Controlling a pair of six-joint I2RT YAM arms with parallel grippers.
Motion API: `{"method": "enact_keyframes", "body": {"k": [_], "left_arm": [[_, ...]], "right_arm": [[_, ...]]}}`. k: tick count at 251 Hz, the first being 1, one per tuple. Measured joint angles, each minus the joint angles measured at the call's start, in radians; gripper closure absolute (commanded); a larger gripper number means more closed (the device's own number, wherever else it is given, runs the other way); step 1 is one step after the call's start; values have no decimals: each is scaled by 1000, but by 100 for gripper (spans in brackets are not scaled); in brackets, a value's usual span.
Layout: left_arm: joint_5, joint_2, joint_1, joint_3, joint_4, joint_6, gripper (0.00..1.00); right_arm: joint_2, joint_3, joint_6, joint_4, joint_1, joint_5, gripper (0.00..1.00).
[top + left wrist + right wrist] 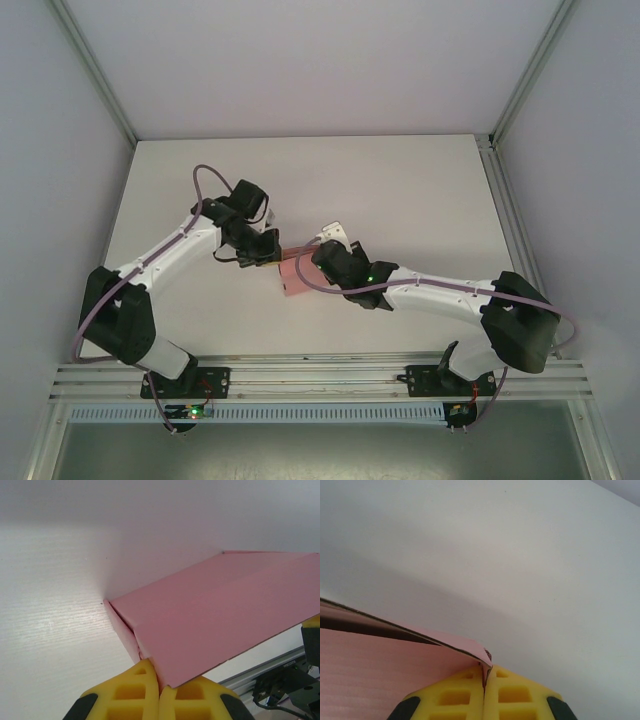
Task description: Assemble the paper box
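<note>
Near the middle of the white bench point(400, 190), a little toward its near edge, the pink thin-card paper box point(293, 277) is held between the two arms, only partly folded. The left pincer point(159, 680) reaches in from the left and is closed tight on the card. Its yellow fingertips point(140, 695) pinch the edge where a short upright wall meets a broad sloping panel. The right pincer point(484, 675) comes in from the right, likewise clamped on the corner of a thin pink flap. A dark gap shows under that flap; I cannot tell what lies inside the box.
</note>
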Motion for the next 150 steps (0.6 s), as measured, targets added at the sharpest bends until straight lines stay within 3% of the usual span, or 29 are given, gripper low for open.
{"method": "enact_keyframes", "body": {"k": [86,105,150], "left_arm": [[-81,-53,-92,-63,55,-19,100],[-85,-68,-108,-78,67,-30,96],[-130,-85,-204,-83,61,-25,96]], "right_arm": [[-33,-36,11,-11,15,18,100],[-47,-51,17,-10,28,36,100],[-93,-109,27,2,50,87,100]]}}
